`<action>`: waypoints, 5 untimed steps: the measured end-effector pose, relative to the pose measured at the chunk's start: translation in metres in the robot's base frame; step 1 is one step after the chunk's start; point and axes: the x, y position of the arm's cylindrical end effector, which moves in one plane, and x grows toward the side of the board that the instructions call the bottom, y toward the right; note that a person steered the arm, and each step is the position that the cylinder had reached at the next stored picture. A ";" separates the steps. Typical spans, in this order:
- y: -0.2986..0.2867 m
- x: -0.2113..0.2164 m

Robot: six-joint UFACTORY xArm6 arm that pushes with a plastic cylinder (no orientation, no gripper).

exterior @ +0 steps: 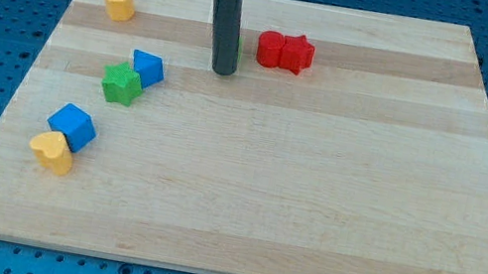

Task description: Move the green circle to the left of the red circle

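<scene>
My tip (223,71) rests on the board near the view's top middle. The green circle (238,52) is almost wholly hidden behind the rod; only a thin green sliver shows at the rod's right edge. The red circle (271,48) lies just right of it, a small gap away. A red star-like block (297,54) touches the red circle on its right side.
A yellow block (119,2) sits at the top left. A blue block (147,68) touches a green star (121,84) left of my tip. A blue cube (73,126) and a yellow heart (52,152) touch at the lower left, near the wooden board's (310,219) left edge.
</scene>
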 end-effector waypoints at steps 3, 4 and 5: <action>-0.026 -0.015; -0.013 -0.016; -0.008 -0.016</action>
